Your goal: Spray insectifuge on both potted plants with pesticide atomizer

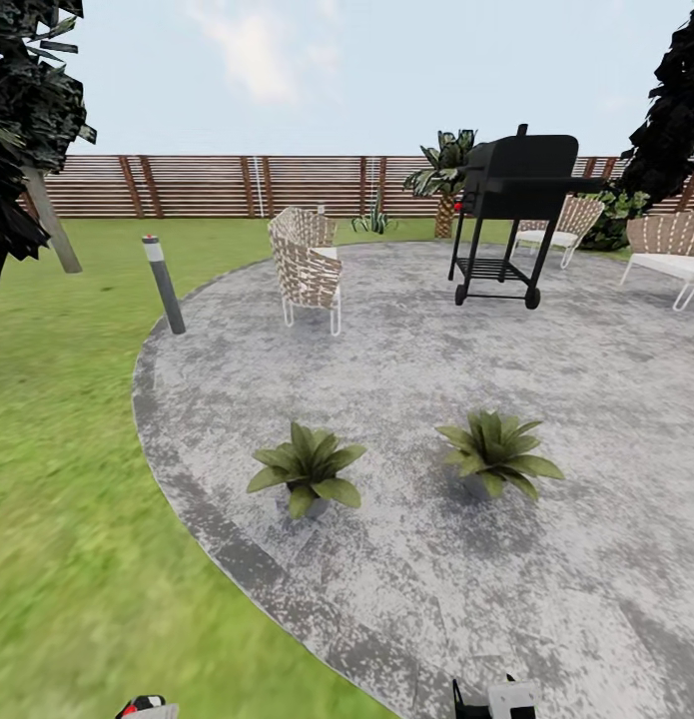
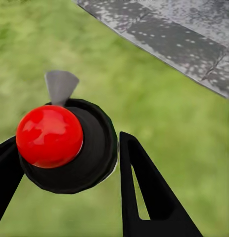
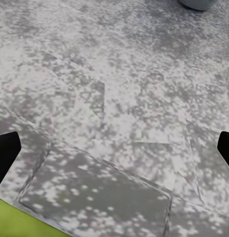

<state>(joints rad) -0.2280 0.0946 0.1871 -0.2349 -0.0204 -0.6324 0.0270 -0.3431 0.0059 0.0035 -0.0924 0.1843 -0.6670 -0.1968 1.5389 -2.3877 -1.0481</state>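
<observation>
Pesticide atomizer (image 2: 69, 148) between left claw (image 2: 69, 192) fingers

The left hand (image 2: 69, 192) has flat black wedge-shaped fingers (image 2: 149, 197); the right hand (image 3: 114, 148) shows black fingertips (image 3: 5, 153).

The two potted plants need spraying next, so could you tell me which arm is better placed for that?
Left, probably: its end effector is shut on a black, red-capped object with a grey nozzle, apparently the pesticide atomizer. The right end effector is open over paving. Both potted plants stand ahead.
</observation>
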